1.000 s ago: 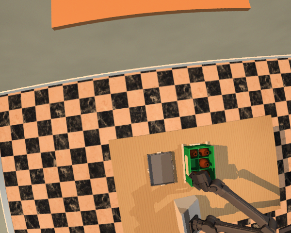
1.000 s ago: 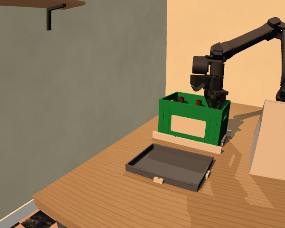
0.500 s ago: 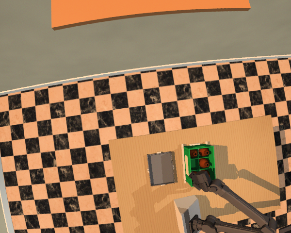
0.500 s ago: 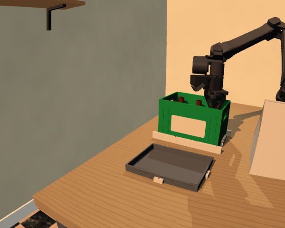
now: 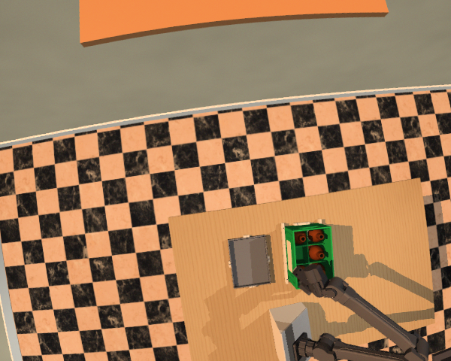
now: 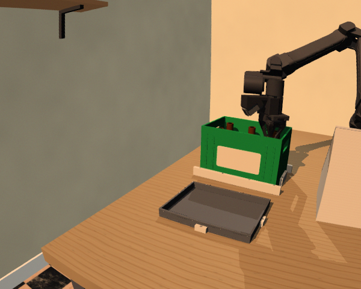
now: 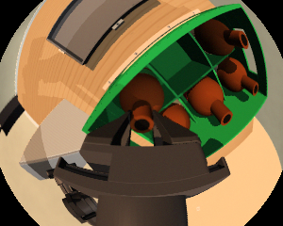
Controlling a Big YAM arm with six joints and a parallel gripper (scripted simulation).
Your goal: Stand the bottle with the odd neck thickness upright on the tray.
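The green crate [image 5: 331, 252] [image 6: 209, 149] [image 7: 247, 105] has six compartments. My gripper [image 6: 272, 135] [image 7: 141, 114] points down into its near end, shut on the neck of a brown bottle [image 7: 141, 89] in the corner compartment on the tray side. That bottle is upright and inside its compartment. Beside it, another bottle [image 7: 175, 115] is partly hidden by a finger. Three more bottles stand further along: one in the middle [image 5: 315, 252] [image 7: 205, 96] and two at the far end [image 5: 301, 238] [image 7: 233, 72]. The middle tray-side compartment is empty. The grey tray [image 5: 249, 262] [image 6: 224, 211] [image 7: 99, 28] is empty. Neck differences cannot be told.
A low pale strip [image 5: 284, 252] [image 6: 236, 182] runs along the crate's foot, between crate and tray. Small pale blocks touch the tray's sides, one [image 6: 201, 228] at its front. A large pale block [image 6: 345, 177] stands near the arm's base.
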